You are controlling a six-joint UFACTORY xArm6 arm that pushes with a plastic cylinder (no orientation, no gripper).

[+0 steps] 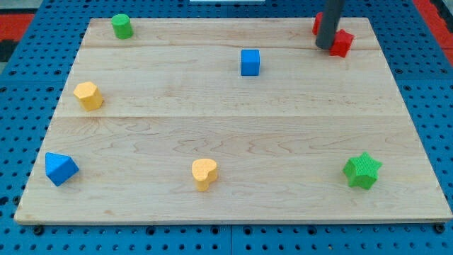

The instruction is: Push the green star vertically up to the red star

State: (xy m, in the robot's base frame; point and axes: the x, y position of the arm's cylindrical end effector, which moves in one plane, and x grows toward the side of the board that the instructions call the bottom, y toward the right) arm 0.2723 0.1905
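Observation:
The green star (362,171) lies near the view's bottom right of the wooden board (226,120). The red star (341,43) sits near the view's top right, almost straight above the green star. The dark rod comes down from the top edge, and my tip (325,46) rests on the board just left of the red star, touching or nearly touching it. Another red block (317,23) shows partly behind the rod; its shape is hidden. The tip is far from the green star.
A blue cube (250,62) is at top centre. A green cylinder (122,26) is at top left. A yellow block (88,95) is at the left, a blue triangular block (59,168) at bottom left, a yellow heart (204,173) at bottom centre.

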